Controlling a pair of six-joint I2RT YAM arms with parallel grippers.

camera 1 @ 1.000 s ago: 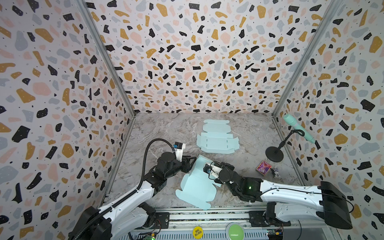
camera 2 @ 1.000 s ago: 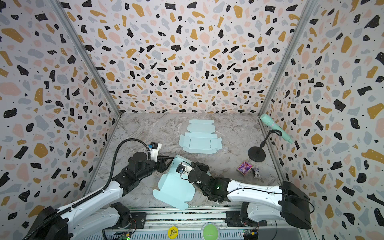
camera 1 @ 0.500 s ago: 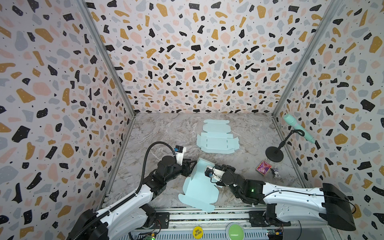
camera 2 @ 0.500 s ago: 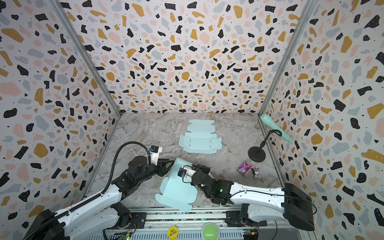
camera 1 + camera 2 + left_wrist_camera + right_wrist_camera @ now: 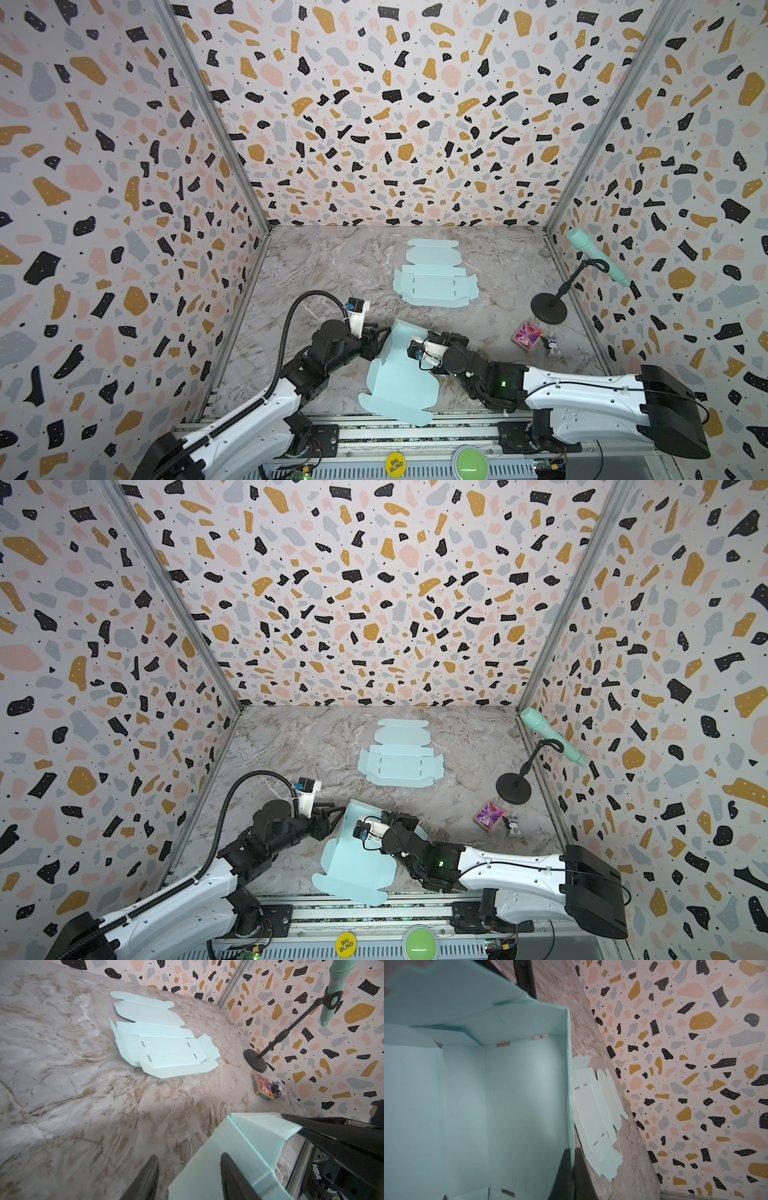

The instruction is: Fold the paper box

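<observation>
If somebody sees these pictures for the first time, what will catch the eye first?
The loud terrazzo walls on three sides, then the pale blue paper box, half folded at the front of the table, where the right fingers pinch its side. Behind it, mid-table, lies a flat box blank; a mint microphone stands by the right wall.

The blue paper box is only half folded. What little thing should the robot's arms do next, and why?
Probably the left gripper should close on the edge of the paper box. Its jaws stand open with that edge between them, while the right gripper is pinched shut on one raised wall. With both arms holding, the next side could likely be folded up.
</observation>
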